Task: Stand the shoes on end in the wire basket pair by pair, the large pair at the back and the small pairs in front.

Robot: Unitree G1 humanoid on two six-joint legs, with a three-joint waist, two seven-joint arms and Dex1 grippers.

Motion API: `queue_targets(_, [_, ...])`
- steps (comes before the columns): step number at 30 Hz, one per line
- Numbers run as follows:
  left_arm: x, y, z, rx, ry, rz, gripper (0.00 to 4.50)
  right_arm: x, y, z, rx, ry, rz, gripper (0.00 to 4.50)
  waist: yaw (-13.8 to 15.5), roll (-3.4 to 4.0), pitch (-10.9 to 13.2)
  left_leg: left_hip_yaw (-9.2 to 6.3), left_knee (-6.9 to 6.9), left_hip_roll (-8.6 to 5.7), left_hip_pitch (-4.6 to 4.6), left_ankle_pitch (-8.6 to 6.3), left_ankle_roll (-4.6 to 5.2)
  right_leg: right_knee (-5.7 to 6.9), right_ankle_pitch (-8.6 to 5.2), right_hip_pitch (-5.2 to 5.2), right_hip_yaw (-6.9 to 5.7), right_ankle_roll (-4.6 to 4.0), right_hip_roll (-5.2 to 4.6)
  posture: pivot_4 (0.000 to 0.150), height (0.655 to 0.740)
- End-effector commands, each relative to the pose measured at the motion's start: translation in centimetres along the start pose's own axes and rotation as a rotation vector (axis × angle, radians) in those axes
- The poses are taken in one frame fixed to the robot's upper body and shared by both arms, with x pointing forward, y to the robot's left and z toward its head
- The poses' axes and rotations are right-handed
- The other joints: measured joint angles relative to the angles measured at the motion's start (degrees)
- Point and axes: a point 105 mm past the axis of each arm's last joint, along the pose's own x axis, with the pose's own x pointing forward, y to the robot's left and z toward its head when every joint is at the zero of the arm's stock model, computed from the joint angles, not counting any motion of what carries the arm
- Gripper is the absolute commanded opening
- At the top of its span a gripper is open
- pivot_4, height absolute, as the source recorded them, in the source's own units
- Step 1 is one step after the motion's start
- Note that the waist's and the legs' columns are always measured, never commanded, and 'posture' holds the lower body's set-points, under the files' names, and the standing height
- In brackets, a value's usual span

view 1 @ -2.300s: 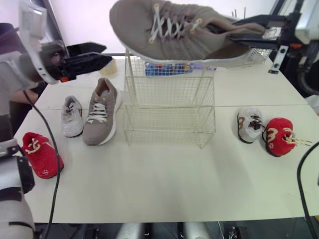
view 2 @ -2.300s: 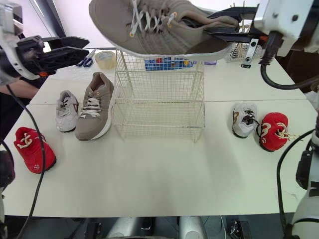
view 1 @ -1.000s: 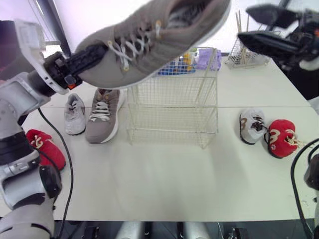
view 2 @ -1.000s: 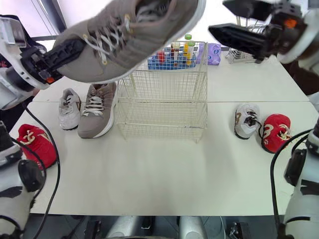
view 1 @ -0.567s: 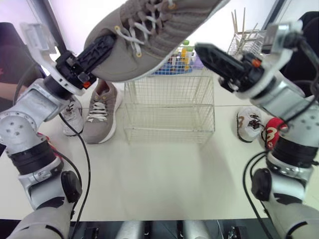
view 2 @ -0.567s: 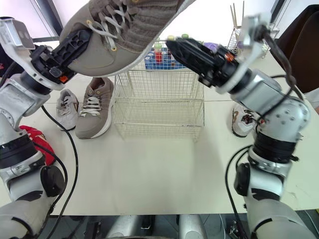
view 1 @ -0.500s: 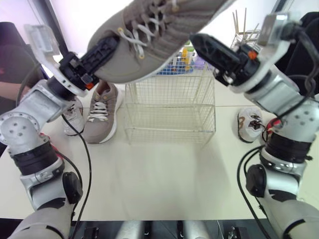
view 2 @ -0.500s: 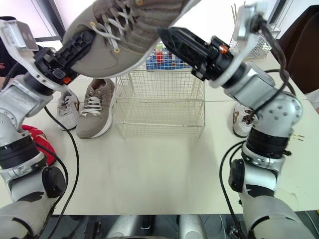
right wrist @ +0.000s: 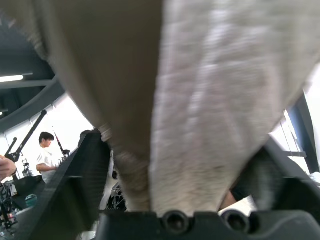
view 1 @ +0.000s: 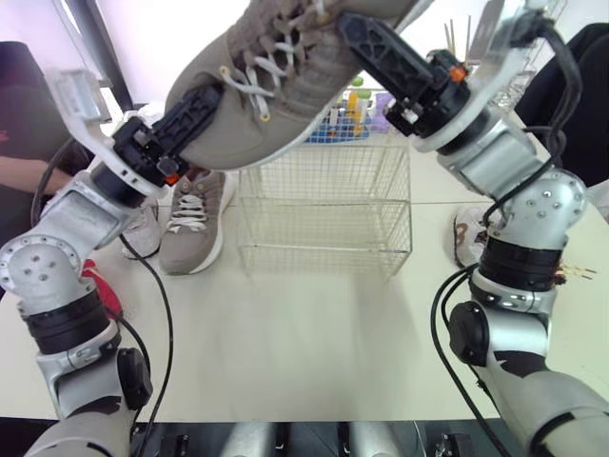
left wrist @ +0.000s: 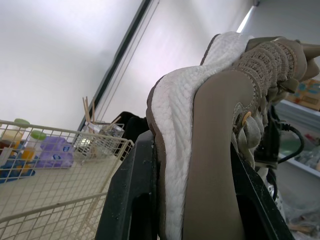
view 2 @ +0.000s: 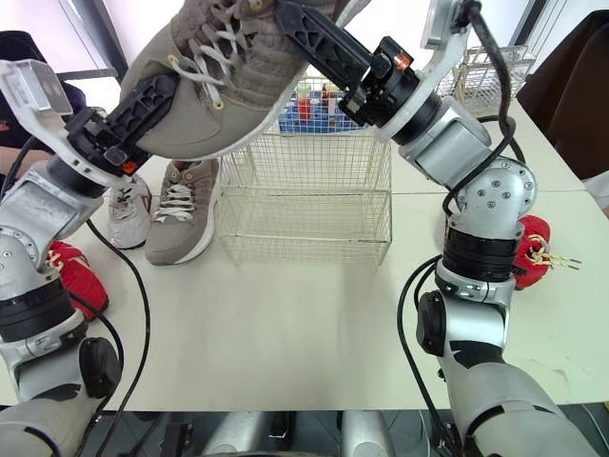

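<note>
The large taupe shoe (view 1: 285, 86) hangs in the air above the wire basket (view 1: 324, 224), toe toward 8 o'clock and heel toward 2 o'clock, laces facing the camera. The left claw (view 1: 205, 109) is clamped on its toe end, one black finger on the sole and one on the upper. The right claw (view 2: 304, 29) is spread wide around the heel end, with both fingers still closing on the shoe.

The basket stands empty at the middle of the counter (view 1: 304, 333). At its 9 o'clock the second taupe shoe (view 1: 193, 221) lies flat, just beside a small white shoe (view 2: 124, 214). A small red shoe (view 2: 81, 281) sits at 8 o'clock. At 3 o'clock lie another small white shoe (view 1: 466, 238) and another red one (view 2: 533, 252).
</note>
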Motion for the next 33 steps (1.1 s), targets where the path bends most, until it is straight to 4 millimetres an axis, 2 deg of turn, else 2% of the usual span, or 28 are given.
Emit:
queue_targets(1, [0.3, -1.1, -0.5, 0.033, 0.045, -0.027, 0.74, 0.9, 1.8, 1.9, -0.054, -0.058, 0.077, 1.97, 0.0, 0.00, 0.0, 0.00, 0.00, 0.00, 0.00, 0.00, 0.00, 0.00, 0.00, 0.00, 0.00, 0.00, 0.00, 0.150, 0.7400])
queue_targets(4, [0.2, -1.1, -0.9, 0.029, 0.069, -0.020, 0.74, 1.0, 1.8, 2.2, -0.055, -0.064, 0.079, 1.75, -0.1, 0.00, 0.0, 0.00, -0.01, 0.01, 0.00, -0.01, 0.02, 0.00, 0.00, -0.02, 0.00, 0.00, 0.00, 0.150, 0.7400])
queue_targets(7, [0.0, -1.1, -1.2, 0.016, 0.101, -0.011, 2.07, 0.9, 1.5, 2.2, -0.080, -0.043, 0.066, 1.75, -0.1, 0.00, 0.0, 0.00, -0.03, 0.01, 0.00, -0.03, 0.05, 0.00, 0.00, -0.04, 0.00, 0.00, 0.00, 0.150, 0.7400])
queue_targets(11, [-1.3, -1.1, -1.4, 0.090, 0.201, 0.019, 4.14, 0.6, 1.0, 3.2, -0.159, 0.019, 0.052, 1.75, -0.1, 0.02, 0.0, 0.00, -0.05, 0.01, 0.00, -0.10, 0.15, 0.00, 0.00, -0.06, 0.01, 0.00, 0.01, 0.150, 0.7400])
queue_targets(12, [-1.9, -1.0, -1.4, 0.124, 0.237, 0.034, 4.41, 0.4, 0.8, 3.8, -0.195, 0.043, 0.051, 1.75, -0.1, 0.02, 0.0, 0.00, -0.07, 0.01, 0.00, -0.10, 0.16, 0.00, 0.00, -0.06, 0.01, -0.01, 0.01, 0.150, 0.7400])
queue_targets(14, [-2.8, -0.8, -1.2, 0.166, 0.287, 0.061, 4.41, 0.1, 0.4, 5.0, -0.249, 0.082, 0.053, 1.75, -0.2, 0.04, 0.0, 0.01, -0.10, 0.01, -0.01, -0.10, 0.16, -0.03, -0.01, -0.09, 0.01, -0.02, 0.01, 0.150, 0.7400])
queue_targets(17, [-4.3, -0.4, -0.5, 0.221, 0.346, 0.103, 4.41, -0.5, -0.9, 7.0, -0.432, 0.214, 0.049, 1.75, -0.2, 0.10, 0.1, 0.03, -0.14, 0.01, -0.01, -0.11, 0.17, -0.10, -0.02, -0.10, 0.02, -0.03, 0.00, 0.150, 0.7400])
queue_targets(23, [-5.2, -0.4, -0.1, 0.271, 0.387, 0.114, 4.41, 0.1, -2.9, 11.2, -0.683, 0.363, 0.037, 1.75, -0.4, 0.16, 0.1, 0.09, -0.22, 0.02, -0.01, -0.13, 0.14, -0.15, -0.02, -0.14, 0.05, -0.03, -0.02, 0.150, 0.7400])
queue_targets(26, [-5.3, -0.6, -0.5, 0.283, 0.391, 0.116, 4.41, 0.4, -3.4, 11.1, -0.748, 0.452, 0.065, 1.75, -0.5, 0.14, 0.1, 0.13, -0.48, 0.03, -0.01, -0.08, 0.06, -0.20, -0.02, -0.27, 0.09, -0.04, -0.02, 0.150, 0.7400])
queue_targets(33, [-5.5, -0.9, -0.5, 0.307, 0.374, 0.128, 4.41, -0.4, -5.6, 8.3, -0.871, 0.704, 0.091, 1.75, -0.6, 0.16, 0.1, 0.14, -0.73, 0.03, -0.01, 0.11, -0.42, -0.23, -0.02, -0.37, 0.11, -0.04, -0.02, 0.150, 0.7400])
